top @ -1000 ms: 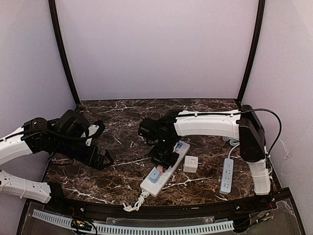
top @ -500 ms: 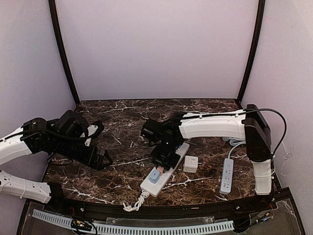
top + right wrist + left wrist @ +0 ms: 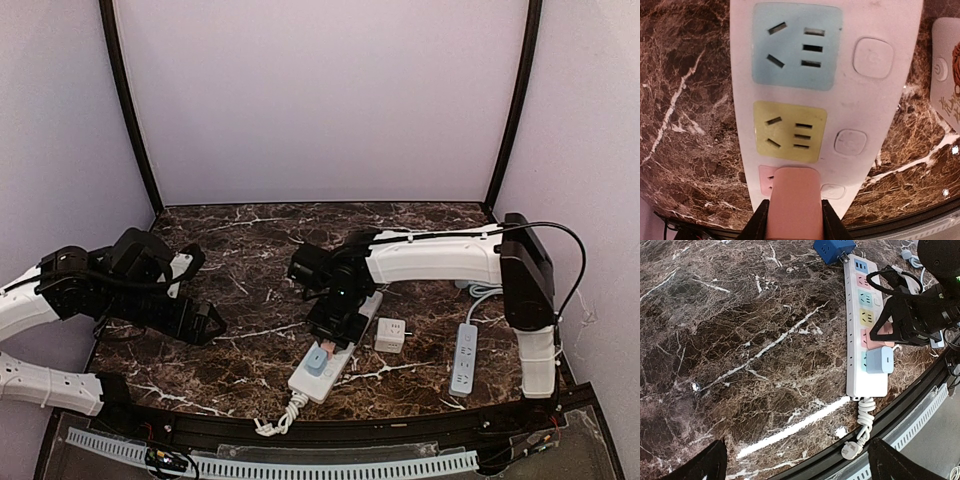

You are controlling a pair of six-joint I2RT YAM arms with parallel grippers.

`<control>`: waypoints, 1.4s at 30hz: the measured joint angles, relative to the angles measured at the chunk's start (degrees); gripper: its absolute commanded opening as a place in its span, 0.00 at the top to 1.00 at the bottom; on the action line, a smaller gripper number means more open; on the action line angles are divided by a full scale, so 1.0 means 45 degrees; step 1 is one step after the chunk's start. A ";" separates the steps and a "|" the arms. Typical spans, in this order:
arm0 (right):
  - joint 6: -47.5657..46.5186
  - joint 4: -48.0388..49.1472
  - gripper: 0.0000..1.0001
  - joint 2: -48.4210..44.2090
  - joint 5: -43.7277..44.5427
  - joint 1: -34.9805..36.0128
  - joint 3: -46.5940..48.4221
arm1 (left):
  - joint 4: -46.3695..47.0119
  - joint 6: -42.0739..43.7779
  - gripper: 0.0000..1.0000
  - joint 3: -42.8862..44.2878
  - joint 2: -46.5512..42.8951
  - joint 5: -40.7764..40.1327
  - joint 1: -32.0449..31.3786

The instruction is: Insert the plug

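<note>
**Pink plug being released over the strip's pink socket**

The right gripper (image 3: 330, 332) reaches down over the white power strip (image 3: 347, 362), which lies at a slant on the marble table (image 3: 250, 245) near its front edge. Its jaws are opening around the pink plug (image 3: 792, 200), with a black finger (image 3: 758, 224) on each side of the plug's body.

From the right wrist view, the plug sits at the pink socket (image 3: 765, 181) and covers most of it; a slot of that socket shows at the plug's left edge. Whether the pins are fully seated cannot be told from these views. Beyond it along the strip come a yellow socket (image 3: 790, 130) and then a blue socket (image 3: 797, 45), both free.

Just beside the pink plug, toward the strip's cord end, a blue plug (image 3: 879, 361) is seated in the last socket. The strip's white cord (image 3: 864, 415) coils off that end to the table edge. A dark blue cube (image 3: 835, 247) sits at the strip's far end.

The left gripper (image 3: 210, 325) hangs over the left part of the table, well apart from the strip, its jaws spread wide and holding nothing (its wrist camera shows only bare marble between them).

To the right of the strip stand a white cube adapter (image 3: 390, 335) and, further right, a pale blue strip (image 3: 465, 357).
</note>
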 measured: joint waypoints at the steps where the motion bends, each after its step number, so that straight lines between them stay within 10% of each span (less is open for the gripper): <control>1: -0.0131 -0.0005 0.41 0.0010 0.0010 0.0000 0.0049 | 0.0019 -0.0019 0.01 -0.0058 -0.0068 -0.0019 0.0000; 8: -0.1005 -0.0131 0.03 0.0471 0.0345 0.0015 0.0714 | 0.0073 -0.0087 0.01 -0.0185 -0.0287 -0.0219 0.0000; 25: -0.3716 -0.0831 0.01 -0.1307 0.3002 -0.0131 0.2327 | -0.0015 0.0515 0.01 0.1112 0.0350 -0.0826 0.0000; 42: -1.2216 0.1321 0.01 -0.7936 0.4464 -0.0646 -0.4095 | 0.0160 0.1341 0.01 0.4954 0.3721 -0.0316 0.0000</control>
